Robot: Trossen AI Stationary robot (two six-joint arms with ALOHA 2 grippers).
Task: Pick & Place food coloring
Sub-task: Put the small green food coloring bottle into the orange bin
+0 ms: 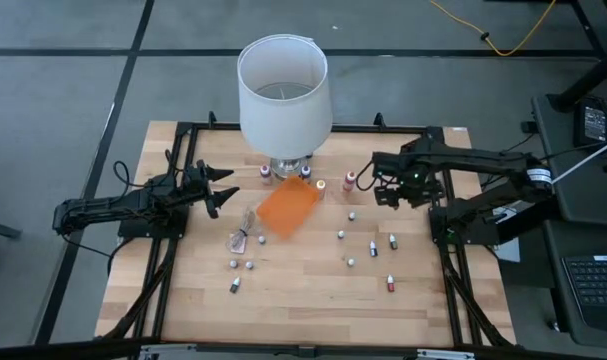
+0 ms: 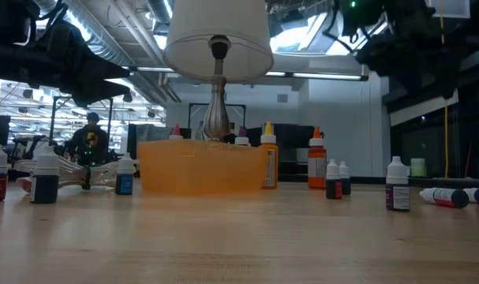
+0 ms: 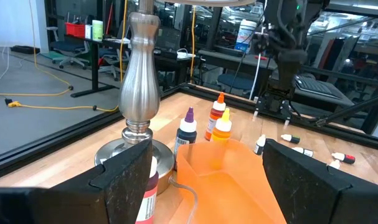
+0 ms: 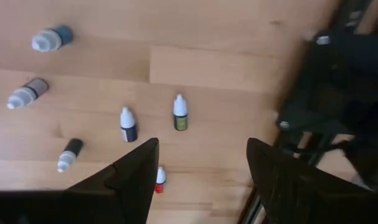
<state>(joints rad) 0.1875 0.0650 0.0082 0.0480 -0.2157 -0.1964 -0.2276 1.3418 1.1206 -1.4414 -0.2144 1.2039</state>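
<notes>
Dropper bottles scattered around orange tray, awaiting pickup. Right gripper right of tray, fingers spread, empty. Left gripper left of tray, fingers spread, empty, waiting.

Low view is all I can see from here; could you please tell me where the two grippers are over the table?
Observer: The left gripper hangs open and empty to the left of the lamp base. The right gripper hangs open and empty to the right of the orange tray.
Operator: Thank you. Is anything inside the tray?
Observer: From above, the tray looks empty.
Operator: What does the right gripper face?
Observer: Its wrist camera looks down on loose food coloring bottles, some upright and some lying on their sides.
</notes>
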